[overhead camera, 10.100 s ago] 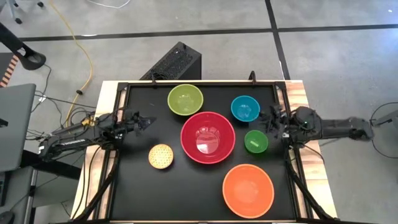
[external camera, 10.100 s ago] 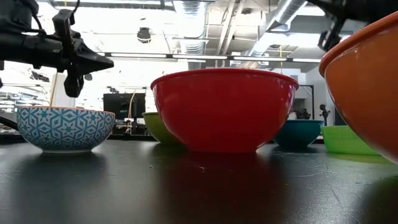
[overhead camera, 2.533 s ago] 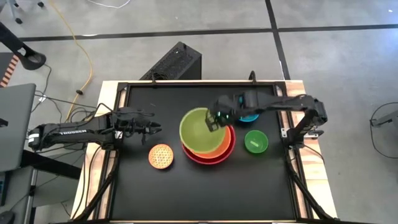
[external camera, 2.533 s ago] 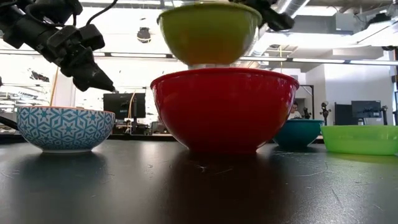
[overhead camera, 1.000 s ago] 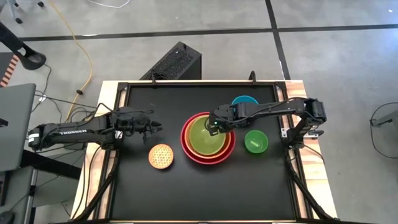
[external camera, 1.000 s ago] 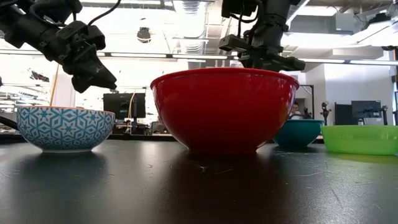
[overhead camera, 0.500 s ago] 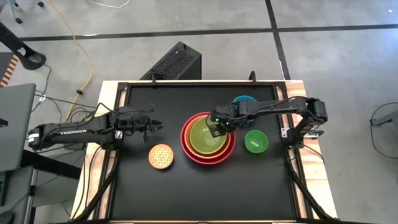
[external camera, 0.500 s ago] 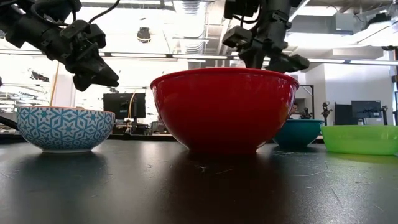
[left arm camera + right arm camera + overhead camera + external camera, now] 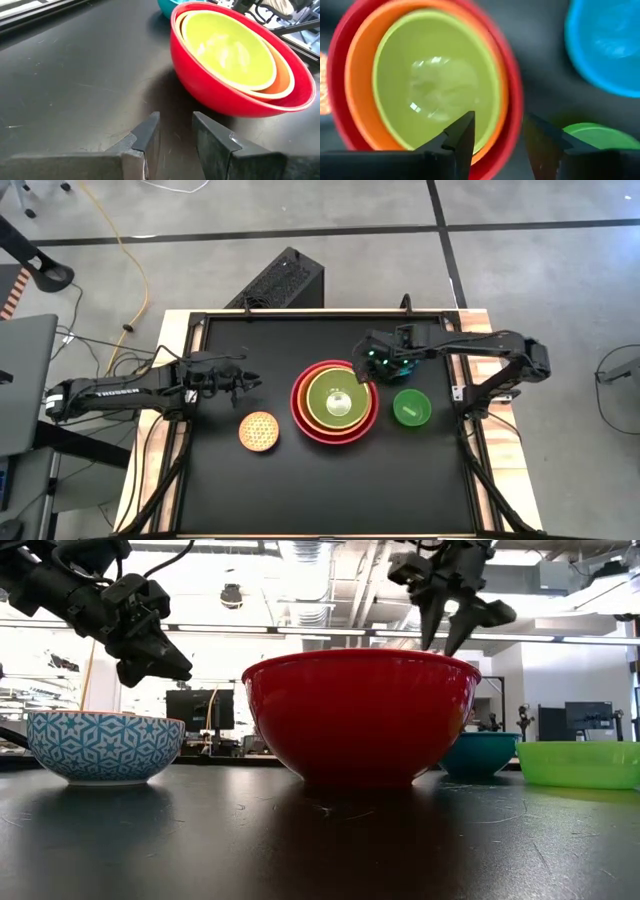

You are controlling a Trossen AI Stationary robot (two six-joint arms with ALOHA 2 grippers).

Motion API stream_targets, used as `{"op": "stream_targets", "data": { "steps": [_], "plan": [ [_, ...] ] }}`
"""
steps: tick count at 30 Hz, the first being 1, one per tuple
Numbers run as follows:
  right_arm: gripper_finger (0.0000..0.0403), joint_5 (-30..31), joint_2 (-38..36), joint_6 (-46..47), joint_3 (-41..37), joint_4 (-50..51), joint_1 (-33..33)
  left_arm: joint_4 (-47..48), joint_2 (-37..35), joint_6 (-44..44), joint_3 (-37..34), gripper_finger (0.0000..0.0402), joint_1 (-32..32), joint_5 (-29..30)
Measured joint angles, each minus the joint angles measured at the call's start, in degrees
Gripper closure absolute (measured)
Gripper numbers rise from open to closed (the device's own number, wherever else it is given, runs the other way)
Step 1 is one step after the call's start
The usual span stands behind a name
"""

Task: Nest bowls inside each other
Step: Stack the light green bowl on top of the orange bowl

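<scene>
The red bowl (image 9: 297, 402) stands mid-table with the orange bowl (image 9: 280, 82) inside it and the lime green bowl (image 9: 336, 400) inside that. The blue bowl (image 9: 605, 45) stands behind them to the right, partly under my right arm. The small green bowl (image 9: 411, 408) stands to the right, and the dotted yellow bowl (image 9: 259, 430) to the near left. My right gripper (image 9: 368, 370) hangs open above the stack's far right rim, pointing steeply down and touching nothing. My left gripper (image 9: 250, 380) hovers open left of the stack, above the table.
A black frame rail (image 9: 200, 320) runs round the black tabletop, with wooden strips (image 9: 492, 340) at its sides. A black box (image 9: 280, 280) sits on the floor beyond the far edge. In the low view the small green bowl (image 9: 580, 765) and the blue bowl (image 9: 480, 755) stand right of the red bowl.
My right gripper has let go of the lime green bowl's far right rim. It has risen and drawn back toward the table's right edge, with its fingers now spread. The lime green bowl stays seated in the orange bowl.
</scene>
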State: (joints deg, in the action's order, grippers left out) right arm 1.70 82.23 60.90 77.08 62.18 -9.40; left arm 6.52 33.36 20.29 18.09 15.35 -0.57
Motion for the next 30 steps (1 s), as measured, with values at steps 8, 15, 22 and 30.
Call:
{"op": "stream_targets", "data": {
  "steps": [8, 15, 22, 30],
  "plan": [
    [0.0238, 11.9, -2.4, -3.5, 0.0, 15.4, -8.6, 0.0, 0.0, 1.9, 0.0, 0.0299, 0.0, 1.0],
    [0.0239, 1.6, -2.4, -14.2, -1.6, -1.2, -13.3, 0.0, 0.0, 2.1, 0.0, 0.0299, 0.0, 1.3],
    [0.0293, 1.4, -0.9, -11.7, -1.5, -11.9, -1.6, 0.0, 0.0, 3.3, 0.0, 0.0299, 0.0, 3.5],
    [0.0388, 2.3, 5.6, -9.7, -1.6, -7.5, 3.6, 0.1, 0.0, 3.5, 0.0, 0.0299, 0.0, 4.5]
  ]
}}
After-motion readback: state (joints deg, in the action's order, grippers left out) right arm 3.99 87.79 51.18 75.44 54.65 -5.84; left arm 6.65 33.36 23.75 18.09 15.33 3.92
